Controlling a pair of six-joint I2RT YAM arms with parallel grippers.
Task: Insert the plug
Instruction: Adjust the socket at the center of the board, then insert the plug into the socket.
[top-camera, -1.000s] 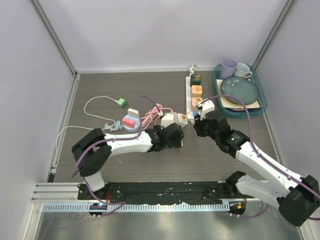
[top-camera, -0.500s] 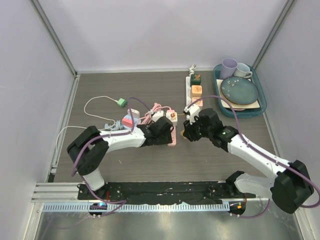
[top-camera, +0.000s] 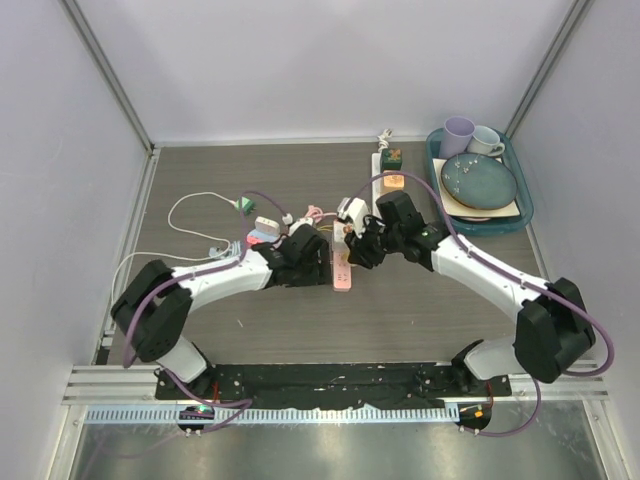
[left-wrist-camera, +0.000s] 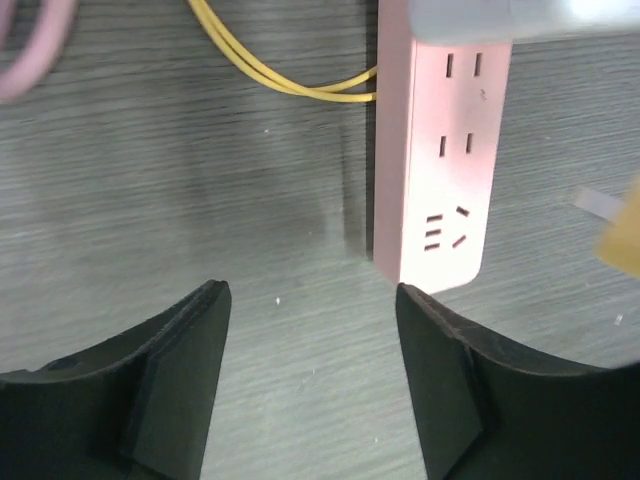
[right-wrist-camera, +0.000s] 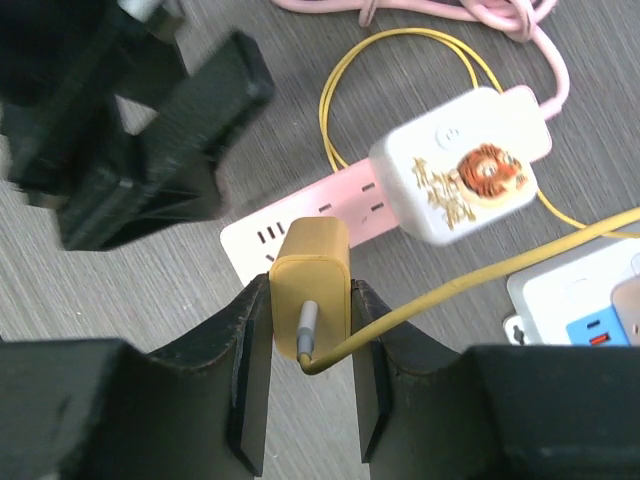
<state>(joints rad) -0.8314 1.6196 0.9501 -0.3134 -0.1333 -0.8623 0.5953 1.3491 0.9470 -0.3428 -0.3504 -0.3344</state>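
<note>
On the grey wood-grain desk (top-camera: 200, 170), a small green connector (top-camera: 243, 204) on a thin white lead lay far left. Next came the left arm's fingers (left-wrist-camera: 190, 330), standing wide apart with nothing between them, low over bare desk. The near end of the long pale pink plastic power strip (left-wrist-camera: 440, 170) lay just ahead of the right-hand one of the pair. The strip's sockets carried no writing that could be read. A thin yellow cable (left-wrist-camera: 270, 75) looped out from the strip's left side.

The right arm's fingers (right-wrist-camera: 250, 340) were closed narrowly on the mustard-yellow block-shaped plug (right-wrist-camera: 310, 265), one pad on each flat side, with its cable leaving the rear face between them. The plug's front end hung over the strip's end sockets; whether its prongs touched could not be told.

A white square adapter (right-wrist-camera: 460, 165) sat on the strip beyond, printed with a cartoon tiger and small brown characters too blurred to read. A coiled pink cord (right-wrist-camera: 450, 12) lay behind it. A white power strip with a blue switch (right-wrist-camera: 580, 290) lay right.
</note>
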